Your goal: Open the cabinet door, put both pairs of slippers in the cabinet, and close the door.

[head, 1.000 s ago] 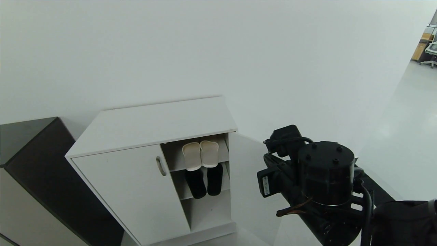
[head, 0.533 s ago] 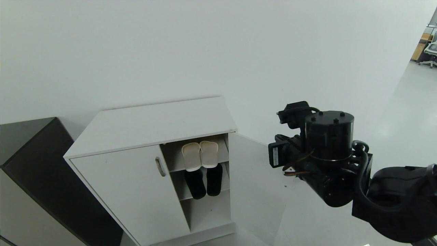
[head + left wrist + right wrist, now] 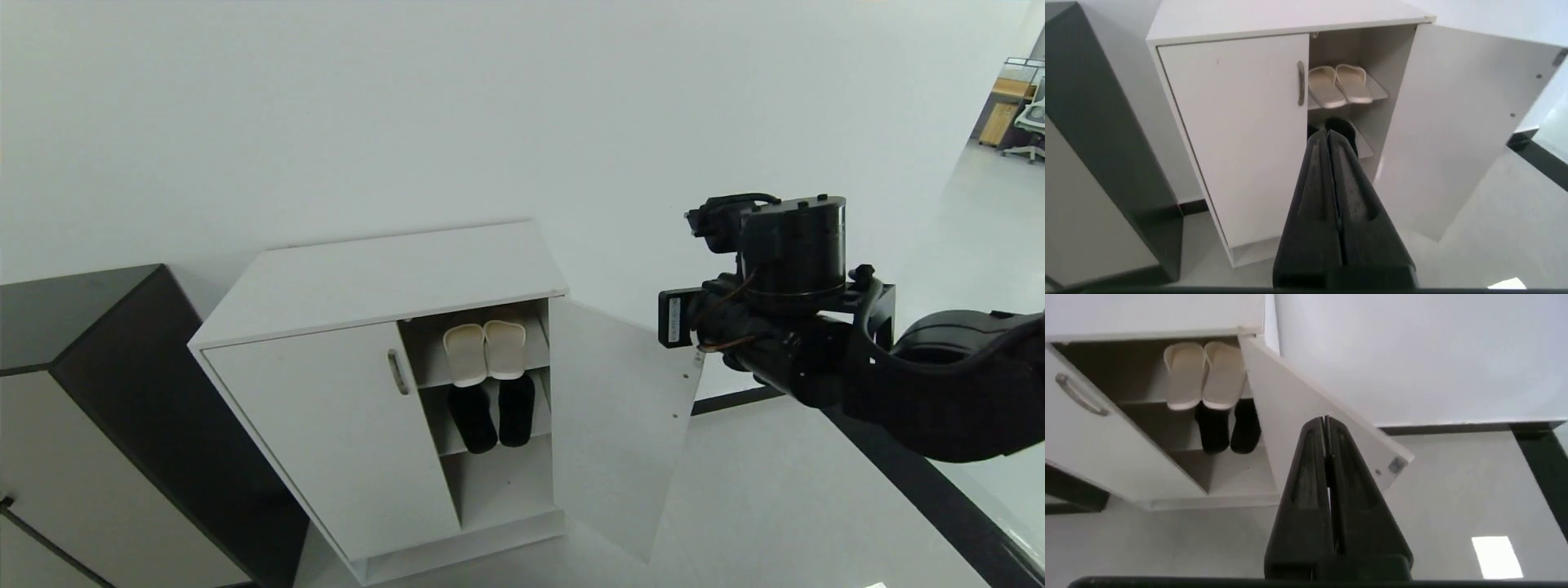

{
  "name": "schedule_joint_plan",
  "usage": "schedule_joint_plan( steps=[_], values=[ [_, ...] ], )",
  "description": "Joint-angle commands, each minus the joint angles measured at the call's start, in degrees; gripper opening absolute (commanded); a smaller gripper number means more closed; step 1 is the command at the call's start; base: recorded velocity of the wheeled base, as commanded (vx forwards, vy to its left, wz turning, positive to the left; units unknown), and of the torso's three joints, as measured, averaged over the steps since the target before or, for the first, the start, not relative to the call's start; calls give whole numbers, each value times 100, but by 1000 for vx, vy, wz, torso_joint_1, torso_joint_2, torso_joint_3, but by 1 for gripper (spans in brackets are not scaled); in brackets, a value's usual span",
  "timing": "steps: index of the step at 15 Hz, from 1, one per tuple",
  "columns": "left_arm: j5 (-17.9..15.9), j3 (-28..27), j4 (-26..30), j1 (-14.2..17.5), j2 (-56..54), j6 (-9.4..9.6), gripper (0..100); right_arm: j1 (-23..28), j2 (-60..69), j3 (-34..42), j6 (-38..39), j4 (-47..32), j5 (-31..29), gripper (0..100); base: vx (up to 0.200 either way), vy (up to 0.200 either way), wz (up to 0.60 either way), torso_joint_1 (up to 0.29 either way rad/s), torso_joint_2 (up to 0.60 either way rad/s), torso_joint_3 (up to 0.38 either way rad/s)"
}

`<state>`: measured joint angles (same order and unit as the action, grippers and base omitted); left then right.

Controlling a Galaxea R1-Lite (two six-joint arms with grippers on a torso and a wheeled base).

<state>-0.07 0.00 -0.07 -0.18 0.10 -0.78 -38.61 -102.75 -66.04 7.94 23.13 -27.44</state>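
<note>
A white cabinet (image 3: 384,278) stands against the wall with its left door (image 3: 326,425) closed and its right door (image 3: 620,416) swung wide open. A white pair of slippers (image 3: 486,351) lies on the upper shelf, toes outward. A black pair (image 3: 494,416) lies on the shelf below it. My right arm (image 3: 784,269) is raised just right of the open door's top outer corner. Its gripper (image 3: 1327,429) is shut, pointing almost level by the door (image 3: 1298,408). My left gripper (image 3: 1328,139) is shut and empty, in front of the cabinet's middle, apart from it.
A dark cabinet (image 3: 106,359) adjoins the white one on the left. A black strip (image 3: 922,482) crosses the grey floor under my right arm. Open floor lies in front of the cabinet. A desk chair (image 3: 1030,122) stands far off at the right.
My right arm has moved a short way and slightly up beside the open door. The whole picture has shifted, so the camera moved. Slippers and doors look unchanged.
</note>
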Motion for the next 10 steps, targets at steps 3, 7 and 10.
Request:
schedule_joint_plan(
  steps=[3, 7, 10],
  values=[
    [-1, 0, -1, 1, -1, -1, 0, 574, -588, -419, 33, 17, 345, 0, -67, 0, 0, 4, 1, -1],
    [-1, 0, -1, 1, -1, -1, 0, 899, -1080, -630, 33, 333, 485, 0, 0, 0, 0, 0, 0, 0],
    [-1, 0, -1, 1, -1, -1, 0, 1022, -1344, -639, 33, 597, 679, 0, 0, 0, 0, 0, 0, 0]
  ],
)
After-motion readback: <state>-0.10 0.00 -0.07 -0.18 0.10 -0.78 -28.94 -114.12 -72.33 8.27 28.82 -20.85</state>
